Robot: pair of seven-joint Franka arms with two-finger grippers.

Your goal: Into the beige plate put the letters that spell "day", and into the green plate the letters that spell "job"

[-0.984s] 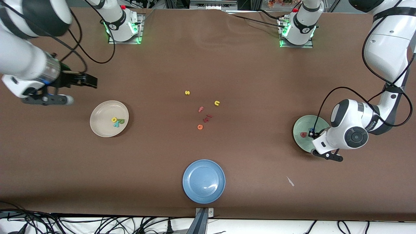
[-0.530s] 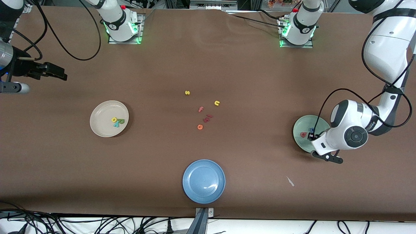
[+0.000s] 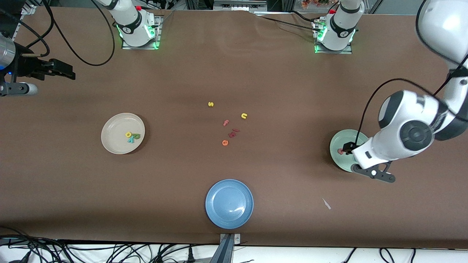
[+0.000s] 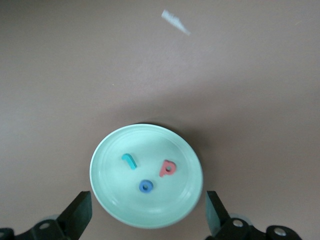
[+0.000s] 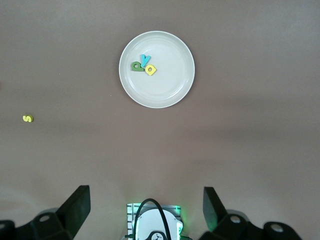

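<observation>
Well, you can see the left gripper (image 4: 145, 220) hanging spread and empty over the green plate (image 4: 107, 197), where j, o, b lie together (sorted, I judge). The beige plate (image 5: 175, 87) holds d, a, y; the right gripper (image 5: 145, 212), spread, waits.

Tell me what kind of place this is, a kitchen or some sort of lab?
Most likely a robotics lab. Two arm bases are bolted along one edge of a brown-covered table, cables trail along the edge nearest the front camera, and foam letters and plastic plates look like test props.
</observation>
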